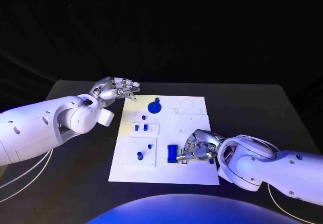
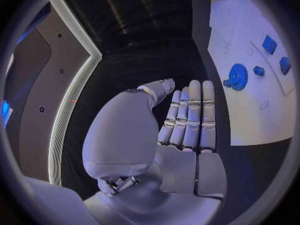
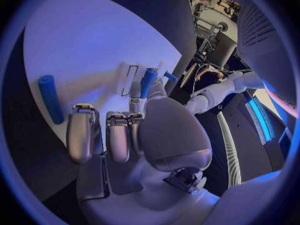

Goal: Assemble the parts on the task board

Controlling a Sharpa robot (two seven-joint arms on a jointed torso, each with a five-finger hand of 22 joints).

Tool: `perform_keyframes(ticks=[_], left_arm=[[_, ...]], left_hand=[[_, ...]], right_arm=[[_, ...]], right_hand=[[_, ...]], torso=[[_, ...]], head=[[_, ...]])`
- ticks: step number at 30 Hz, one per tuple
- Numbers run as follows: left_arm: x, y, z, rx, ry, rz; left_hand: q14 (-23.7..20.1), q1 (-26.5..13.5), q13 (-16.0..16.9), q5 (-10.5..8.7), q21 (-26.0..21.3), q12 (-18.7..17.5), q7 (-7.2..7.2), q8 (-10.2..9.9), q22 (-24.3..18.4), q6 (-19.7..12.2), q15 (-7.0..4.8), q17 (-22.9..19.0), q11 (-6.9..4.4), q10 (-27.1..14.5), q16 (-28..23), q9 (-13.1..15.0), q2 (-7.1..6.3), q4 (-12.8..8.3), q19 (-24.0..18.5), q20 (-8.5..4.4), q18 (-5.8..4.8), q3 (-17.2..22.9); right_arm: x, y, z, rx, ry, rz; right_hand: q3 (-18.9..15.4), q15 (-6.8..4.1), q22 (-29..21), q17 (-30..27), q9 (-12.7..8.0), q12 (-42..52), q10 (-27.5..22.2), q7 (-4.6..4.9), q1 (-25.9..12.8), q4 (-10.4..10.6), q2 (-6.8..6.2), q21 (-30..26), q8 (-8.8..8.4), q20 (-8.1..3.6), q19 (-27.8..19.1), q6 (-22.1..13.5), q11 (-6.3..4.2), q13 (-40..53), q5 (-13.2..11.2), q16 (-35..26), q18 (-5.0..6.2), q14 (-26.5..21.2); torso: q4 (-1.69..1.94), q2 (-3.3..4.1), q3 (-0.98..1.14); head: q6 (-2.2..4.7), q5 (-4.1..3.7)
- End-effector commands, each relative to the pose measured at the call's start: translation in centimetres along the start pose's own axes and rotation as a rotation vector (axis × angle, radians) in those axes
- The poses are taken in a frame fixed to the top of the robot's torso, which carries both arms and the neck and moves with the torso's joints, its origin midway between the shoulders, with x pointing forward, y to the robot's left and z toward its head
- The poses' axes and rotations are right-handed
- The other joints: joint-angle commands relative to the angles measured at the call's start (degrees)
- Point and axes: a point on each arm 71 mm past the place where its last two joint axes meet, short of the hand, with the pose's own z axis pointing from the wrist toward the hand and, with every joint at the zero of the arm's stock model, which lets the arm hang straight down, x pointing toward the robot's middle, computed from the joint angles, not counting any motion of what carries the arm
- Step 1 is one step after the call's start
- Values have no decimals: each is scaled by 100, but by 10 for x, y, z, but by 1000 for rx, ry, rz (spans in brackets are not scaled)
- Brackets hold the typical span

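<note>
A lab: black table (image 1: 80, 140), white task board (image 1: 195, 175), LED-trimmed walls.

The right hand (image 1: 199, 148) covers part of the task board (image 1: 192, 175) near its right edge, and whatever its curled fingers hold cannot be told.

We see a white task board (image 1: 192, 175) on a black table (image 1: 256, 100), with blue parts: a round gear (image 1: 154, 108), a blue bar (image 1: 172, 153) and small blue pegs (image 1: 140, 155). Both silver hands (image 1: 120, 88) sit on white arms (image 1: 40, 126).
</note>
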Motion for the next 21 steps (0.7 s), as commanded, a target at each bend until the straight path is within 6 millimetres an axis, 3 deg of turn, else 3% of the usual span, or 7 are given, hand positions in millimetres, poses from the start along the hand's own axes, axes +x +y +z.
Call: perform_keyframes(ticks=[1, 9, 14, 21], left_arm=[[2, -1, 0, 11, 15, -3], [2, -1, 0, 15, 13, -2], [3, -1, 0, 17, 14, -3], [3, -1, 0, 18, 15, -3]], left_hand=[[-36, -46, 8, 17, -23, 32, 92, -11, -8, -32, 21, -7, -2, -43, -15, -8, 20, 1, 30, 5, 67, -16], [-36, -46, 8, 17, -23, 32, 92, -11, -8, -32, 21, -7, -2, -43, -15, -8, 20, 1, 30, 5, 67, -16], [-36, -46, 8, 17, -23, 32, 92, -11, -8, -32, 21, -7, -2, -43, -15, -8, 20, 1, 30, 5, 67, -16], [-36, -47, 8, 15, -27, 36, 92, -10, -10, -32, 21, -8, -2, -44, -14, -8, 16, -1, 33, 5, 67, -20]], right_arm=[[-9, -1, -6, -34, -70, 14], [-43, -23, -24, 6, -157, -11], [-53, -43, -35, 73, -159, -64], [-49, -65, -48, 138, -175, -130]], right_hand=[[-82, -13, 1173, 1215, -34, -44, 552, 38, 166, 11, 8, -62, -88, -27, 197, -142, 7, 1390, -30, 3, -57, 551], [-295, 120, 1145, 1133, -95, -144, 510, 227, 397, 38, -38, -174, -398, 77, 155, -452, 168, 1330, -35, -23, -40, 535], [-343, 138, 1142, 1124, -98, -174, 497, 246, 403, 40, -71, -185, -435, 95, 150, -471, 187, 1312, -36, -26, -38, 533], [-371, 148, 1136, 1077, -83, -251, 466, 239, 520, 17, -89, -213, -449, 117, 138, -402, 189, 1265, -27, -42, -31, 522]], torso=[[-4, -5, 0], [-4, -9, -11], [-5, 0, -7], [-12, 3, 1]], head=[[-3, -17], [3, -92], [20, -138], [32, -189]])
